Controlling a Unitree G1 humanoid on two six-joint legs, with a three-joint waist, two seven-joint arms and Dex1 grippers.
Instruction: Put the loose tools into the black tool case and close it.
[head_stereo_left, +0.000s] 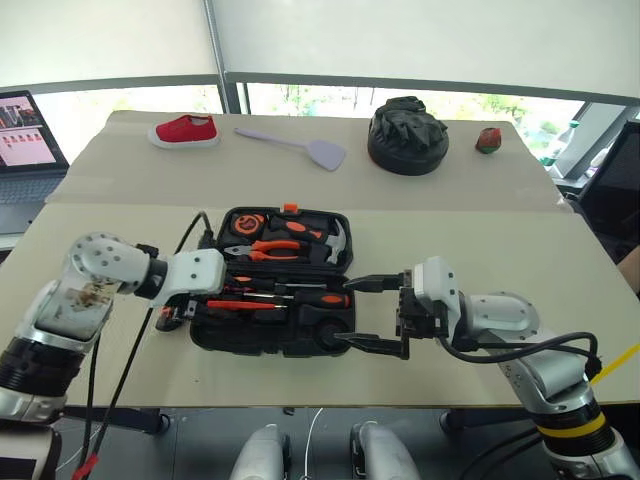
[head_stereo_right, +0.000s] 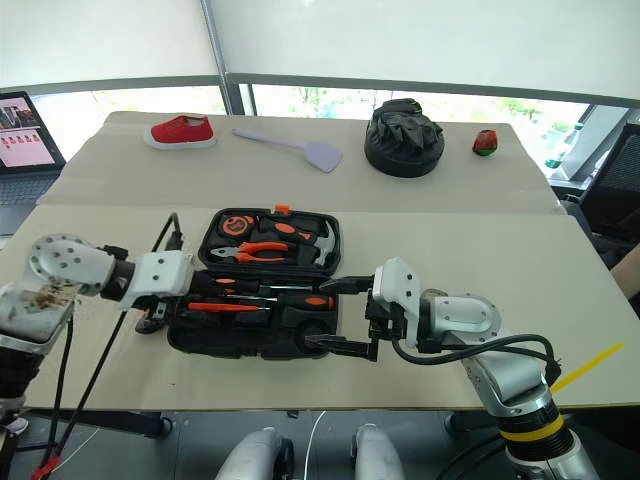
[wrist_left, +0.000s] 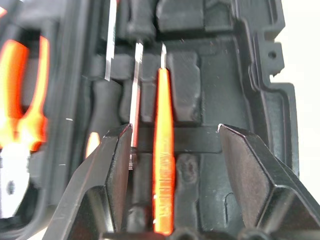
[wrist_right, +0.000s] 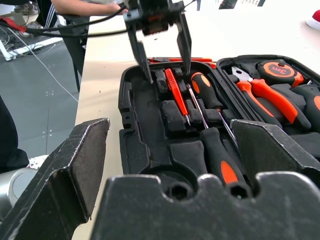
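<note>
The black tool case (head_stereo_left: 255, 340) lies open on the near table, lid half toward the far side. A slim orange screwdriver (wrist_left: 164, 165) rests in a slot of the near half, beside two black-and-orange screwdrivers (wrist_right: 207, 92) (wrist_right: 222, 165). My left gripper (wrist_left: 175, 127) hangs open over the case's left end, its fingers either side of the slim screwdriver and not touching it. What looks like the orange-and-black utility knife (wrist_right: 172, 59) lies on the table just past that end. My right gripper (head_stereo_left: 378, 314) stands open at the case's right end, holding nothing.
Orange-handled pliers (head_stereo_left: 275, 250), a hammer (head_stereo_left: 335, 240) and a tape measure (head_stereo_left: 245, 222) sit in the lid half. On the far table lie a red shoe (head_stereo_left: 185, 130), a lilac spatula (head_stereo_left: 300, 145), a black fabric bundle (head_stereo_left: 407, 135) and a small red object (head_stereo_left: 488, 140). A laptop (head_stereo_left: 25, 140) stands at the left.
</note>
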